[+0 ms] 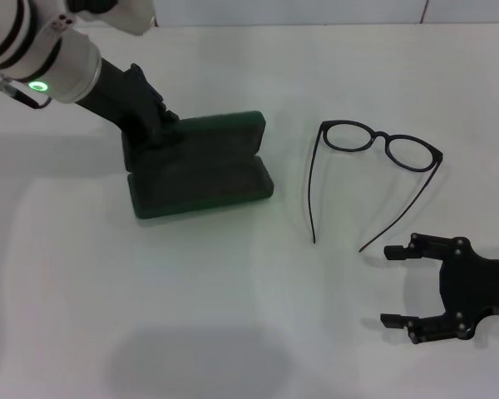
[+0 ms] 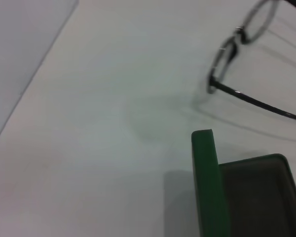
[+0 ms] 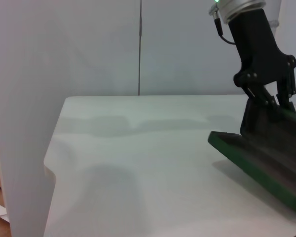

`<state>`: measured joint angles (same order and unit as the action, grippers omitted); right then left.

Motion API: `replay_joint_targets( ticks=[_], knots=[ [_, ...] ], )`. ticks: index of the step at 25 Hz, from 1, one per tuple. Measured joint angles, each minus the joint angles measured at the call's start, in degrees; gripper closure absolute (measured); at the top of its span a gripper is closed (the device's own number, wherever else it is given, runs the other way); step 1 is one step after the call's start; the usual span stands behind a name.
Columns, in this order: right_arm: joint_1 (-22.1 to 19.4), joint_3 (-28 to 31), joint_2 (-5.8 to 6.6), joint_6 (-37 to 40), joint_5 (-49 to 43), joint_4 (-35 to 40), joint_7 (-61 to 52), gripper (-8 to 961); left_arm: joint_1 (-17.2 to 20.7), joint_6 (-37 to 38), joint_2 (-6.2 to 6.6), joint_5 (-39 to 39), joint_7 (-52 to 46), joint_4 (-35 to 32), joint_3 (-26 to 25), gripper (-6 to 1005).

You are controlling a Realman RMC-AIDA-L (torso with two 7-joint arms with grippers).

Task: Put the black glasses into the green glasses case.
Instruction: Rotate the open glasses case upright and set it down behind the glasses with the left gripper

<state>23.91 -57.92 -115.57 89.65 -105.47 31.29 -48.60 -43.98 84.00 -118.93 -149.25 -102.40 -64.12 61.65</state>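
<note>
Black glasses [image 1: 381, 145] lie unfolded on the white counter [image 1: 233, 316], lenses away from the robot, just beyond the right tool [image 1: 391, 285], whose fingers are spread and hover low. To their left, the green glasses case [image 1: 201, 170] stands open; the left tool [image 1: 154, 125] pinches its lid's left end, its arm slanting down.

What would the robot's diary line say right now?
left tool: on green case lid, case open | black glasses: on table, unfolded | right tool: open, near glasses
</note>
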Motion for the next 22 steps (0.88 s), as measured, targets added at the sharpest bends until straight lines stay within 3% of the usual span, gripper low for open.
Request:
replay_joint_targets(
  ticks=[10,14,22],
  knots=[
    [-0.1,0.0,0.00,0.0,0.0,-0.1,0.0,96,2.4,-0.7,-0.65,3.7,8.9,-1.3,1.3,796],
    [-0.2,0.0,0.00,0.0,0.0,-0.1,0.0,96,3.8,-1.0,-0.54,8.2,11.0,-1.6,1.4,798],
    [-0.2,0.0,0.00,0.0,0.0,-0.2,0.0,96,4.2,-2.4,-0.87,9.9,12.2,-0.1,3.9,804]
  ],
)
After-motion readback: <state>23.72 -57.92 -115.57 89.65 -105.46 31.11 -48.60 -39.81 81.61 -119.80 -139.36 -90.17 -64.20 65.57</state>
